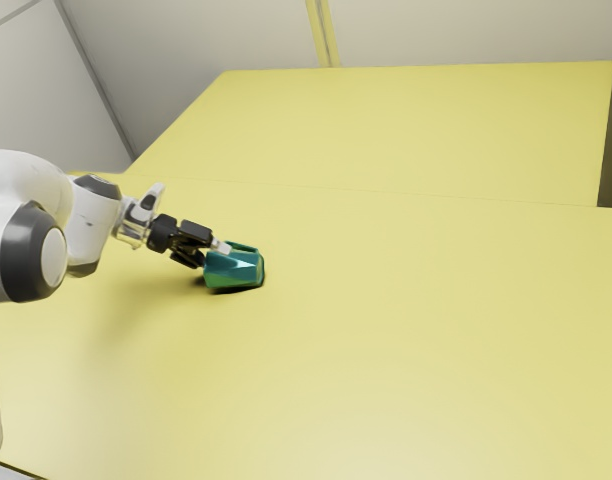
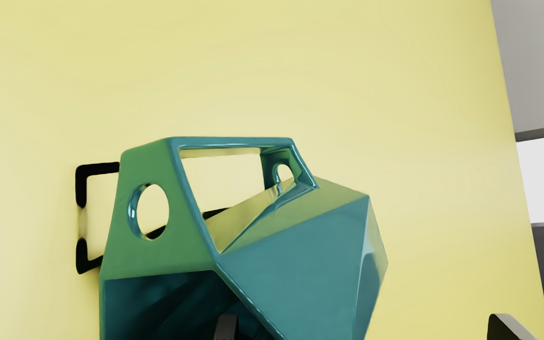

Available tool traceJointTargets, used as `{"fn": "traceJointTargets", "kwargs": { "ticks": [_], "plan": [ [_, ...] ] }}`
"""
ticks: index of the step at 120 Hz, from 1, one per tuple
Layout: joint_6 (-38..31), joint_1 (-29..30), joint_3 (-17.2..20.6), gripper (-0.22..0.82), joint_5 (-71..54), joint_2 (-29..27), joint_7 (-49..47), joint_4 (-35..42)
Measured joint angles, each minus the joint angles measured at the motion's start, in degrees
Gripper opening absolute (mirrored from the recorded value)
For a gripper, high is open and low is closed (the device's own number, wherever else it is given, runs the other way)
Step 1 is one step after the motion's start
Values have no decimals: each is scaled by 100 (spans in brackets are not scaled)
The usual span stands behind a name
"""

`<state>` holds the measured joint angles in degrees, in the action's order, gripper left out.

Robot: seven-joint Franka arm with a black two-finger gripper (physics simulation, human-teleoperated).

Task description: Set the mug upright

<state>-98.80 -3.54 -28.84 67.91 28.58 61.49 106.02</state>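
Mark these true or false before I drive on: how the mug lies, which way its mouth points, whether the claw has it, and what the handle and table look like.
1. The mug lies on its side. True.
2. The claw is shut on the mug. False: the claw is open, with one finger clear of the mug.
3. The mug's mouth faces away from the claw. False: it faces toward the claw.
4. The handle has round holes in it. True.
5. The table is blue. False: it is yellow.
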Motion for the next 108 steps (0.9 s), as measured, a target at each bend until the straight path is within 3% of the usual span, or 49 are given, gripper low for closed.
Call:
{"fn": "traceJointTargets", "kwargs": {
  "ticks": [73, 108],
  "plan": [
    [47, 11, 2, -2, 79, -5, 54, 52],
    [67, -13, 42, -15, 120, -175, 68, 47]
  ]
}}
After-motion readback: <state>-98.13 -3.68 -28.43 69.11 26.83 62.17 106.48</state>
